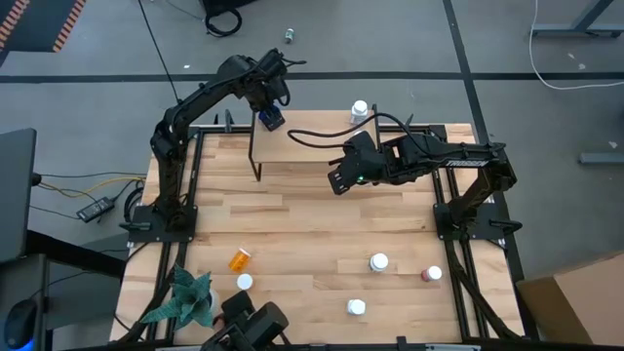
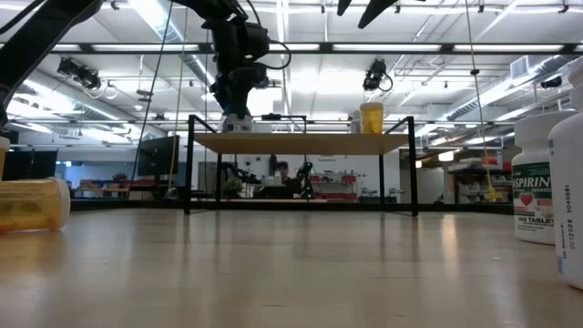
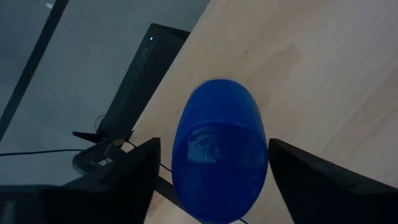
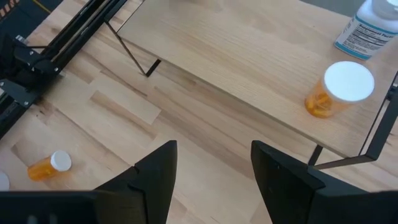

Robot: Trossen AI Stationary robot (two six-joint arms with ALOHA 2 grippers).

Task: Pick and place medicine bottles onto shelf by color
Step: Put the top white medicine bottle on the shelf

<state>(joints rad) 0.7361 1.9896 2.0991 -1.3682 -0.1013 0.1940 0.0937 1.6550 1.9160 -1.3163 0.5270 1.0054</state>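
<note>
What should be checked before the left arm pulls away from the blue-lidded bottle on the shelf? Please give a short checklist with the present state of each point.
1. Blue-lidded bottle is over the shelf board, at its left end: ok.
2. Left gripper fingers stand apart from the lid on both sides: ok.
3. Bottle stands upright and stable on the board: cannot tell, the gripper hides it in the low view.
4. Bottle keeps a safe margin from the board edge: not ok, it sits close to the corner.
5. Right gripper is open, empty, away from the left arm: ok.
6. Orange bottle at the shelf's other end is upright and undisturbed: ok.
</note>
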